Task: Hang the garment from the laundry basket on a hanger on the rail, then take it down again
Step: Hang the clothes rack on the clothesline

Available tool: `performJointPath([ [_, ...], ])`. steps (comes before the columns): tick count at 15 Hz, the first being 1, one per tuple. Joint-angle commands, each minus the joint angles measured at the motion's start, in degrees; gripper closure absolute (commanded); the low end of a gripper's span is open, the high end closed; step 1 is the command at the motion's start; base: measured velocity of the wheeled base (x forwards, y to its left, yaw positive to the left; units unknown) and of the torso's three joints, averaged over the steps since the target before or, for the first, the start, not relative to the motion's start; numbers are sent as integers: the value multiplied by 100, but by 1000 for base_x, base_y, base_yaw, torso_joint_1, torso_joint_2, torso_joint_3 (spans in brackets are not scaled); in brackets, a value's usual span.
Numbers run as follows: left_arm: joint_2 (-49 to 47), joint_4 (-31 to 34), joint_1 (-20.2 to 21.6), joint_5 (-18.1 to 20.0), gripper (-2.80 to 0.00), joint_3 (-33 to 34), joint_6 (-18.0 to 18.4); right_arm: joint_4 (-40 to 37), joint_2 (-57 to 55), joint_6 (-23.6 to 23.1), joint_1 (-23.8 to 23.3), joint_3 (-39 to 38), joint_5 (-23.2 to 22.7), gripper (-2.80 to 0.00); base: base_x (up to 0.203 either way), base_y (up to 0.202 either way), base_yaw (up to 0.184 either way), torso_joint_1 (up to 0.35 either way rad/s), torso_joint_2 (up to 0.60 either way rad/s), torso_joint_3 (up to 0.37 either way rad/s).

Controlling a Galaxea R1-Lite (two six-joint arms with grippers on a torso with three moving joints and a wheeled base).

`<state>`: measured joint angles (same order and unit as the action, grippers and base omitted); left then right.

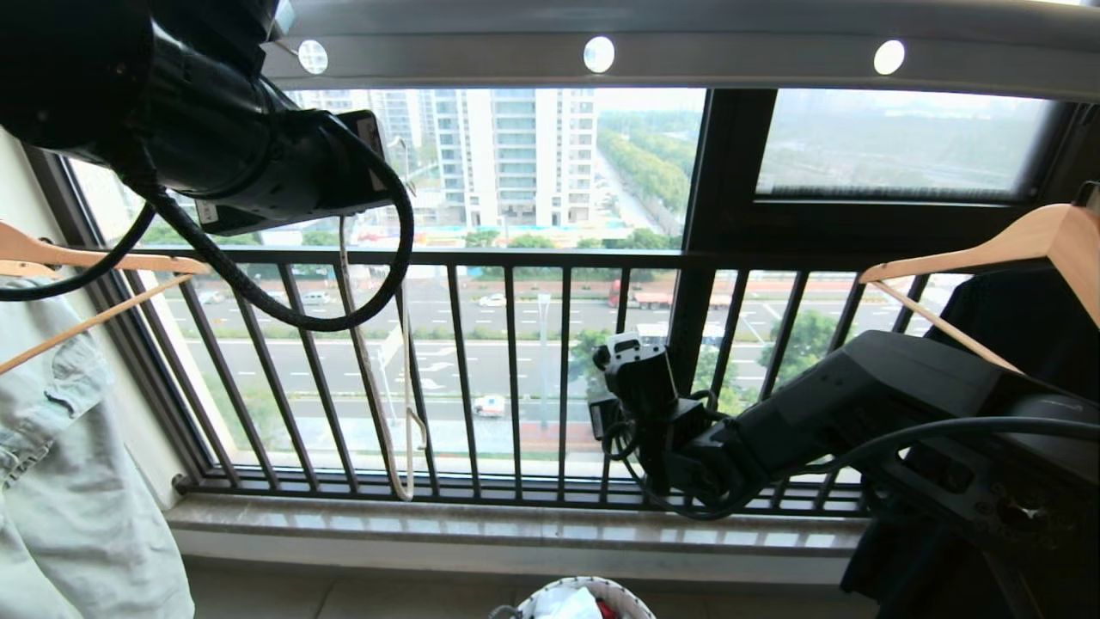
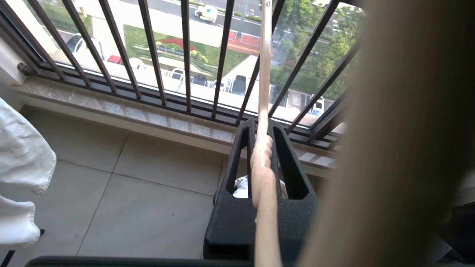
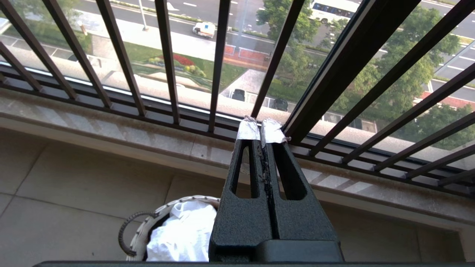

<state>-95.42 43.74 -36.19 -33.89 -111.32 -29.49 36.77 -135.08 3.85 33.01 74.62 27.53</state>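
Beyond the black barred window railing lie a wide road, trees and tall apartment blocks, and a pale stone sill runs along the foot of the bars above a tiled floor. Above the railing, the rail, a grey bar with round holes, crosses the top of the head view. Left of centre before the railing, the left arm reaches up, and its left end effector is clamped on the hanger, a thin cream-white wire one that dangles in front of the bars; the wrist view shows the twisted neck pinched between the black fingers. To the right, low before the railing, the right end effector is closed on nothing, its taped tips pressed together. Below the sill on the floor stands the laundry basket, round, white and woven with a dark loop handle, and the garment lies crumpled inside it. A wooden hanger with pale green denim hangs at the railing's left end, another wooden hanger at its right.
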Motion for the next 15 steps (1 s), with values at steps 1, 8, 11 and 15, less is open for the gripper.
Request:
performJointPath([
  [1, -56, 12, 42, -39, 0, -3, -22, 24, 0, 1, 3, 0, 16, 0, 0, 0, 0, 0, 0, 0],
  [8, -188, -208, 51, -30, 0, -3, 57, 24, 0, 1, 3, 0, 16, 0, 0, 0, 0, 0, 0, 0],
  [11, -373, -295, 373, 0, 0, -3, 79, 24, -9, -7, 3, 0, 16, 0, 0, 0, 0, 0, 0, 0],
  [15, -575, -339, 707, 502, 0, 2, 140, 24, -53, -16, 3, 9, 16, 0, 0, 0, 0, 0, 0, 0],
])
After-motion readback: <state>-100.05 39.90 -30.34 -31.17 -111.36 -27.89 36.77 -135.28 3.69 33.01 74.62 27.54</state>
